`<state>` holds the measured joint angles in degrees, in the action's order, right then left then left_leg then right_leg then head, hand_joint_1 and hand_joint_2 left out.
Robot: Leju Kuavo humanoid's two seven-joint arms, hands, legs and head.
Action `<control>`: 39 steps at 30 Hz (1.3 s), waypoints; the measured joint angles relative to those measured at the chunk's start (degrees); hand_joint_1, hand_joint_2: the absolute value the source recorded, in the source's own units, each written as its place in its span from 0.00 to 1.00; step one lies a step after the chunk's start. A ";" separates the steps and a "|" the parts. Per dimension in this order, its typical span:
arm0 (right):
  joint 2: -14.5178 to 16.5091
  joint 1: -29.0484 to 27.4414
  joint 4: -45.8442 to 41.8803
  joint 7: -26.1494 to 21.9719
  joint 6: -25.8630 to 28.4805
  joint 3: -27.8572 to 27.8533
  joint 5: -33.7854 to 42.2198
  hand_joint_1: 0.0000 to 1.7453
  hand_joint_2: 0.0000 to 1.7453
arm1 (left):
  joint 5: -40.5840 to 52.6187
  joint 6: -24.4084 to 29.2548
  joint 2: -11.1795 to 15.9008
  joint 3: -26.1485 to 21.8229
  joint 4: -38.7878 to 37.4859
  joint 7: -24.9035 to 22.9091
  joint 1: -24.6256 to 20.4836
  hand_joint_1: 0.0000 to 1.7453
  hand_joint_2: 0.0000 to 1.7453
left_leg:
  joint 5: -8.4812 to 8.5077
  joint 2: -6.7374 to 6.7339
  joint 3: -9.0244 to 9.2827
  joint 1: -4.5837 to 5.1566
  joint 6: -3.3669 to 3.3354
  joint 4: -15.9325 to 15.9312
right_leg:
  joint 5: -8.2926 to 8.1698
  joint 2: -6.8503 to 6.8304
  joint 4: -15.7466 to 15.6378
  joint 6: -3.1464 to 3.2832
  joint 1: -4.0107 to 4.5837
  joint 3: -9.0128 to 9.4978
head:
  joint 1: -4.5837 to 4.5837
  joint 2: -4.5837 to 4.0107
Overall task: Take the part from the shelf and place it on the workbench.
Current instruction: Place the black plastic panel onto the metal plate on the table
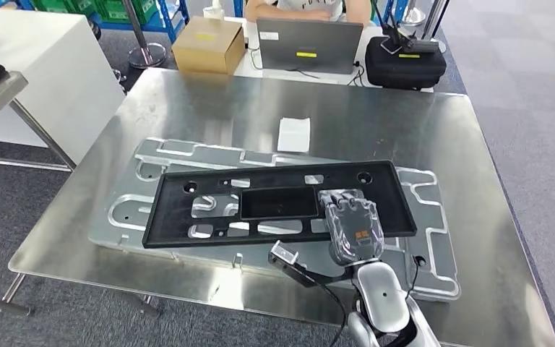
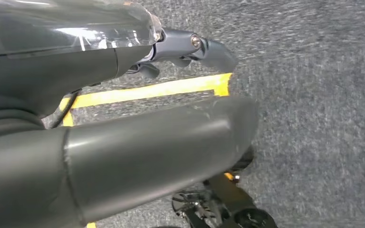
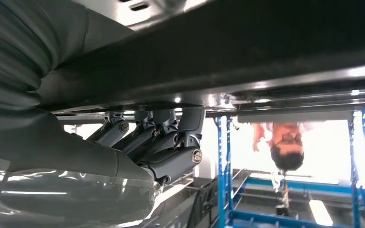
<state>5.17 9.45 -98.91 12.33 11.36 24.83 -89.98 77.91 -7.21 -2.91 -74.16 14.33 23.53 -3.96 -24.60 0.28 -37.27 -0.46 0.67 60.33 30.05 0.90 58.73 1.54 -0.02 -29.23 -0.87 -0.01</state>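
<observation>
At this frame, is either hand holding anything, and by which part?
The right hand grips the black part near its right end, fingers over the near edge. The left hand hangs holding nothing.

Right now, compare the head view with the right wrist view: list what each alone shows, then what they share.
Head view alone: the metal workbench, the silver slotted plate under the part, a white card, a cardboard box, a laptop and a black case.

Right wrist view alone: ceiling lights.

Both: the right hand with its fingers on the black part, and a person beyond.
</observation>
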 joint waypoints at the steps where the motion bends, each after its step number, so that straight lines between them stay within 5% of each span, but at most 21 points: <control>1: -0.02 -0.08 0.12 -0.01 0.07 -0.01 0.00 1.00 1.00 | 0.01 -0.01 0.03 0.00 -0.03 0.02 0.15 0.00 0.00 | 1.50 0.02 -0.22 0.14 -0.35 -0.37 | 0.40 0.12 0.09 -0.36 0.03 0.08 | 0.07 0.00; 5: 0.01 -0.02 0.11 -0.26 0.22 -0.03 -0.01 1.00 1.00 | 0.02 -0.02 0.10 0.02 -0.08 0.12 -0.06 0.00 0.00 | 1.48 0.18 0.46 -0.13 -1.49 -1.11 | 2.56 -0.08 1.96 -1.70 -0.03 -0.73 | 0.20 0.01; 8: 0.03 0.01 0.15 -0.66 0.30 -0.74 0.25 1.00 1.00 | 0.01 -0.02 0.22 0.02 -0.08 0.16 -0.51 0.00 0.00 | 0.88 0.19 1.10 -0.11 -2.16 -1.25 | 6.25 -0.32 12.13 -2.31 -0.28 -6.78 | 0.38 0.01; 10: 0.03 -0.28 0.31 -0.97 0.24 -1.92 0.52 1.00 1.00 | 0.01 -0.02 0.28 0.02 -0.08 0.16 -0.50 0.00 0.00 | 0.36 0.21 1.65 -0.02 -2.27 -1.24 | 5.75 -0.37 15.53 -2.35 -0.32 -10.01 | 0.39 0.01; 13: 0.22 -0.43 0.57 -1.65 0.08 -4.39 1.24 1.00 1.00 | 0.04 0.03 0.29 0.03 -0.11 0.13 -0.48 0.00 0.00 | -0.43 0.30 2.74 0.23 -2.12 -1.19 | -1.12 -0.42 7.60 -1.52 -0.01 -8.16 | 0.40 0.00; 15: 0.75 -0.46 0.81 -2.15 -0.03 -6.62 2.00 1.00 1.00 | 0.05 0.20 0.29 0.04 -0.20 -0.02 -0.66 0.00 0.00 | -0.89 0.45 3.00 0.49 -1.75 -1.03 | -3.72 -0.57 1.97 -0.75 0.36 -6.21 | 0.40 0.00; 20: 2.00 -1.03 1.87 -2.80 -0.04 -12.31 2.97 1.00 1.00 | -0.02 0.66 0.47 0.03 -0.26 -0.32 -0.72 0.00 0.00 | -2.64 0.33 2.45 0.44 -0.38 0.76 | -4.03 -0.84 -0.26 0.40 -0.06 -5.17 | 0.30 0.01; 23: 2.73 -1.34 2.59 -3.03 -0.07 -14.57 3.29 1.00 1.00 | -0.13 0.73 0.60 0.02 -0.27 -0.45 -0.73 0.00 0.00 | -7.43 0.18 -1.80 -0.03 0.64 10.16 | -3.89 -0.90 -0.45 0.89 -0.17 -4.74 | 0.08 0.01; 25: 3.16 -1.67 3.30 -3.26 -0.15 -16.42 3.60 0.50 1.00 | -0.21 0.79 0.64 0.02 -0.27 -0.61 -0.69 0.00 0.50 | -8.06 0.13 -3.83 -0.41 1.17 13.99 | -3.62 -0.91 -0.30 0.84 -0.22 -4.61 | 0.09 0.01; 27: 3.45 -1.87 4.00 -3.57 -0.23 -18.11 3.99 0.00 1.00 | -0.24 0.83 0.70 0.02 -0.27 -0.69 -0.68 0.00 1.00 | -4.64 0.05 -1.95 -0.78 1.52 9.63 | -3.18 -0.88 0.02 0.54 -0.35 -4.36 | 0.08 0.01; 30: 3.86 -2.05 4.86 -4.13 -0.43 -19.97 4.51 0.00 1.00 | -0.10 0.87 0.77 0.04 -0.28 -0.81 -0.82 0.00 1.00 | -1.34 0.06 2.36 -0.83 1.30 0.71 | -2.44 -0.78 0.70 -0.25 -0.29 -4.17 | 0.03 0.01; 34: 4.36 -2.49 5.73 -4.74 -0.54 -22.02 4.86 0.00 1.00 | -0.07 1.14 0.75 0.04 -0.30 -1.20 -0.84 0.00 0.00 | -1.46 0.12 2.92 -0.66 -0.37 -0.56 | -2.03 -0.70 0.96 -1.24 -0.16 -4.31 | 0.14 0.00; 36: 4.50 -2.54 6.00 -4.94 -0.54 -22.98 5.15 0.00 1.00 | -0.24 1.04 0.73 0.04 -0.29 -1.24 -0.93 0.00 0.00 | -1.23 0.04 3.22 -0.78 -1.22 -1.10 | -0.11 -0.74 3.86 -1.81 -0.26 -5.58 | 0.39 0.00; 39: 4.55 -3.01 6.57 -5.25 -0.54 -24.40 5.44 0.00 1.00 | -0.31 0.90 0.72 0.04 -0.29 -1.24 -1.01 0.00 0.00 | -1.30 0.03 3.29 -0.71 -1.79 -1.20 | 4.26 -0.78 14.03 -2.23 -0.40 -10.83 | 0.64 0.01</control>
<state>9.73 6.44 -92.34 7.08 10.82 0.44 -84.55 77.60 -6.31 -2.19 -74.12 14.03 22.29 -4.98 -25.90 0.32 -33.98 -1.16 -1.12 59.13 34.31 0.11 72.76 -0.69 -0.42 -40.07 -0.23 0.00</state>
